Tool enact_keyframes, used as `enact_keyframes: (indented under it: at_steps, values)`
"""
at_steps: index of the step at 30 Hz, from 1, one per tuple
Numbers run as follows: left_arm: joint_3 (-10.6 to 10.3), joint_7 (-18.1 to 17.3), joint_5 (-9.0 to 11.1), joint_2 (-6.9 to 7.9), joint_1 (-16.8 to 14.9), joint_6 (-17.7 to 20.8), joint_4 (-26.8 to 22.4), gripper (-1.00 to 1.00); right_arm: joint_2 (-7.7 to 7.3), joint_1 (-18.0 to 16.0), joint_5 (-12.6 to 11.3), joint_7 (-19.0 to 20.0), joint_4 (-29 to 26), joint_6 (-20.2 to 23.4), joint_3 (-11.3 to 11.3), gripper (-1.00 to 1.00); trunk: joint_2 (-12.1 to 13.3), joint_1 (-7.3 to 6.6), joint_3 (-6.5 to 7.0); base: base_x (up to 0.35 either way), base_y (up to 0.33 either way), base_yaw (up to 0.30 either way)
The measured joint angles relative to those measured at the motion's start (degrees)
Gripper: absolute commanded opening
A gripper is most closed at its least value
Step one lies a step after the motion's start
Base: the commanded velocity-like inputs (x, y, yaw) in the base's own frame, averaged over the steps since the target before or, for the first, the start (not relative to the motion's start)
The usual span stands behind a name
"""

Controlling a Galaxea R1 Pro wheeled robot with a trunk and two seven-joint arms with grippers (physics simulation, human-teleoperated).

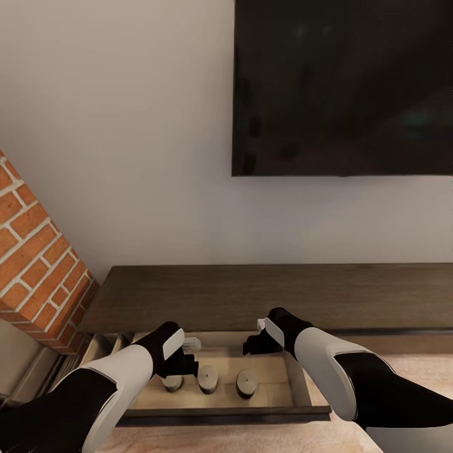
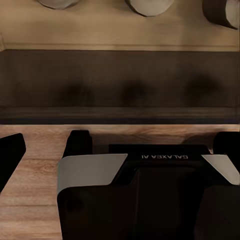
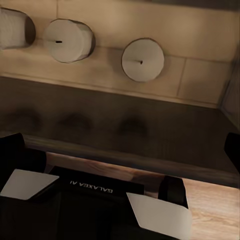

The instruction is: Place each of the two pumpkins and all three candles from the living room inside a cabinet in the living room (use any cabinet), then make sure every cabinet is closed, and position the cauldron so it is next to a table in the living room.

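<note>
The cabinet (image 1: 251, 292) is a long, low, dark brown unit against the wall, with its drawer (image 1: 226, 415) pulled out toward me. Three beige candles stand upright in a row on the drawer's pale floor: one (image 1: 172, 382), one (image 1: 207, 377) and one (image 1: 246, 382). My left gripper (image 1: 182, 363) hangs open just above the leftmost candle. My right gripper (image 1: 255, 345) is open above the drawer's back, right of the middle. Both wrist views look down on the candles (image 2: 149, 5) (image 3: 142, 60) and the drawer's dark front. The pumpkins, cauldron and table are out of view.
A large black TV (image 1: 343, 88) hangs on the white wall above the cabinet. A red brick fireplace (image 1: 38, 264) flanks the cabinet's left end. Wooden floor (image 1: 409, 371) lies in front, and my own base (image 2: 150, 200) stands close to the drawer front.
</note>
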Motion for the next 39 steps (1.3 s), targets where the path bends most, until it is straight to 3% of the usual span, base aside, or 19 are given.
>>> enact_keyframes:
  at_steps: [5,8,14,24,39]
  values:
    - [0.0,-0.2,0.2,0.86,0.0,0.0,0.0,1.00,0.00,0.0,0.0,0.0,0.0,0.0,0.0,1.00,0.0,0.00,0.46,0.000,0.000,0.000]
    - [0.2,-0.4,2.3,1.54,0.1,-0.1,0.0,1.00,0.00,0.0,0.0,0.0,0.0,0.0,0.0,1.00,0.0,0.00,0.74,0.000,0.000,0.000]
    - [0.3,-0.4,4.6,2.08,0.2,-0.2,0.0,1.00,0.00,0.0,0.0,0.0,0.0,0.0,0.0,1.00,0.0,0.00,1.30,0.000,0.000,0.000]
    - [0.3,-0.3,5.1,4.17,0.5,-4.5,0.0,1.00,0.00,0.0,0.0,-0.1,0.0,-0.1,0.0,1.00,0.0,0.00,2.23,0.000,0.000,0.000]
    - [0.4,-0.5,5.5,4.66,0.5,-5.0,0.0,1.00,0.00,0.0,0.0,-0.1,0.0,-0.1,0.0,1.00,0.0,0.02,3.63,-0.033,0.000,0.000]
